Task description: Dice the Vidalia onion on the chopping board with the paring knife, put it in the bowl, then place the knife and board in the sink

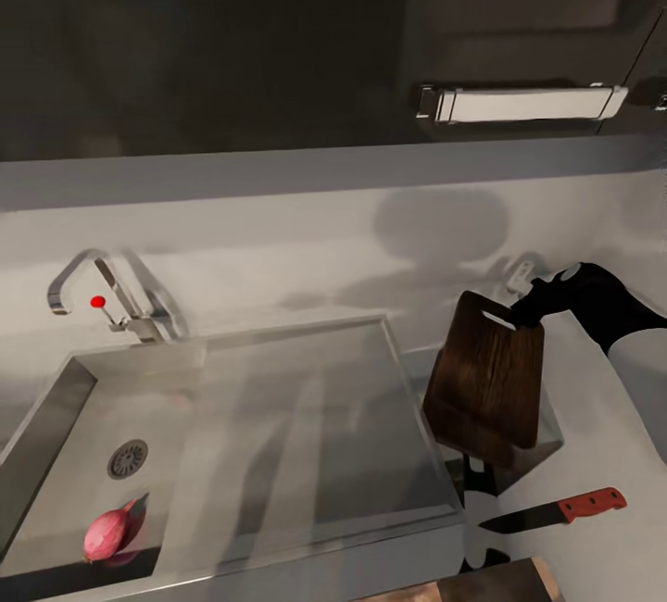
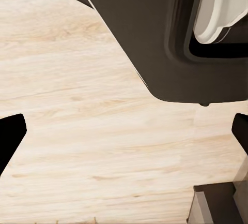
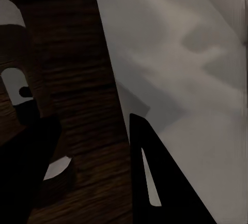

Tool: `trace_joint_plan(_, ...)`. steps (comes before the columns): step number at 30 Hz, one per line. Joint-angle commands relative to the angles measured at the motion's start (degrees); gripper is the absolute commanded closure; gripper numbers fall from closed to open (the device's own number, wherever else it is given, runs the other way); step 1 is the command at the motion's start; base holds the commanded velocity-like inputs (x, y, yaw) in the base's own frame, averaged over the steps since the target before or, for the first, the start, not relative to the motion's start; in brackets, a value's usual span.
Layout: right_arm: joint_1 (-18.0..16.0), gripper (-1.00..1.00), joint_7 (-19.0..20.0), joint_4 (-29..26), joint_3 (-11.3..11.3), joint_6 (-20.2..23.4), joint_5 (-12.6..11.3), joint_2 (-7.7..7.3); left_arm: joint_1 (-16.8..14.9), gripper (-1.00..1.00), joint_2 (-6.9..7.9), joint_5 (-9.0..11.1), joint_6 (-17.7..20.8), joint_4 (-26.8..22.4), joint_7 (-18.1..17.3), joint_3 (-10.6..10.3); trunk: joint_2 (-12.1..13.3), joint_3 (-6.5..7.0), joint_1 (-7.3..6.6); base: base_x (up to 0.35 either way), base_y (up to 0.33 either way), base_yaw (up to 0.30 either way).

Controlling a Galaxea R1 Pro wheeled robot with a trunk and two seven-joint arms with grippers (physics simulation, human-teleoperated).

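So the right gripper has the chopping board pinched by its top edge, right by the slot handle, and the board is lifted up off the countertop and tilted, hanging just right of the sink with its lower corner over the sink's right rim. In the right wrist view you can see dark wood grain up close with a finger on either side of it, so the jaws are clamped on the board. The paring knife is lying flat on the counter below and a bit right of the board, red handle pointing right, dark blade pointing left toward the sink. The onion looks reddish-pink here and sits by the basin's near wall, close to the round drain. The faucet with its red dot is at the back left of the sink. The left gripper points down at pale wood floor, fingertips wide apart, holding nothing.
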Motion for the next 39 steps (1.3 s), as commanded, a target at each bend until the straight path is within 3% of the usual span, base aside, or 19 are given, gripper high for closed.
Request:
trace_joint_plan(1, 0.0, 1.00, 0.2, -0.1, 0.2, 0.4, 0.0, -0.05, 0.0, -1.00, 0.00, 0.0, 0.0, -0.1, 0.0, 0.0, -0.1, 0.00, 0.03, 0.000, 0.000, 0.000)
trace_joint_plan(6, 0.0, 1.00, 0.2, -0.1, -4.5, 4.3, -0.1, -0.04, 0.0, -1.00, 0.00, 0.0, 0.0, -0.1, 0.0, 0.0, -0.1, 0.47, 0.03, 0.000, 0.000, 0.000)
trace_joint_plan(11, 0.0, 1.00, 0.2, -0.1, -6.1, 7.5, -0.1, -0.02, 0.0, -1.00, 0.00, 0.0, 0.0, -0.1, 0.0, 0.0, -0.1, 0.94, 0.03, -0.001, 0.000, 0.000)
trace_joint_plan(15, 0.0, 1.00, 0.4, -0.1, -6.7, 15.4, -0.4, 0.19, 0.0, -1.00, -0.25, 0.0, -0.1, -0.1, 0.0, 0.0, -0.1, 1.26, 0.03, -0.188, 0.000, 0.000)
trace_joint_plan(17, 0.0, 1.00, 0.4, -0.1, -7.3, 18.2, -1.5, 0.30, 0.0, -1.00, -0.35, -0.1, -0.1, -0.1, 0.0, 0.0, -0.1, 1.43, 0.03, -0.248, 0.000, 0.000)
trace_joint_plan(21, 0.1, 1.00, 0.4, -0.1, -8.0, 23.0, -7.4, 1.23, 0.0, -1.00, -0.41, -0.1, -0.1, -0.1, 0.0, 0.0, -0.1, 1.79, 0.03, -0.265, 0.000, 0.000)
trace_joint_plan(24, 0.1, 1.00, 0.4, -0.1, -8.1, 25.0, -10.0, 1.46, 0.0, -1.00, -0.40, -0.1, -0.1, -0.1, 0.0, 0.0, -0.1, 2.06, 0.03, -0.270, 0.000, 0.000)
trace_joint_plan(26, 0.2, 1.00, 0.3, -0.1, -8.1, 26.7, -11.3, 1.60, 0.0, -1.00, -0.42, -0.1, -0.1, -0.1, 0.0, 0.0, -0.1, 2.24, 0.03, -0.271, 0.000, 0.000)
trace_joint_plan(32, 0.2, 1.00, -0.3, -0.1, -8.5, 29.6, -11.6, 2.42, 0.0, -1.00, -0.44, 0.0, -0.1, -0.1, 0.0, 0.0, -0.1, 2.80, 0.03, -0.286, 0.000, 0.000)
trace_joint_plan(36, 0.2, 1.00, -8.3, -0.1, -12.2, 30.3, -11.6, 5.49, 0.0, -1.00, -0.44, 0.0, -0.1, -0.2, 0.0, 0.0, -0.1, 3.17, 0.03, -0.326, 0.016, 0.000)
trace_joint_plan(39, 0.2, 1.00, -16.8, -0.1, -16.8, 30.3, -11.6, 8.87, 0.0, -1.00, -0.44, 0.0, -0.1, -0.2, 0.0, 0.0, -0.1, 3.45, 0.03, -0.331, 0.055, 0.000)
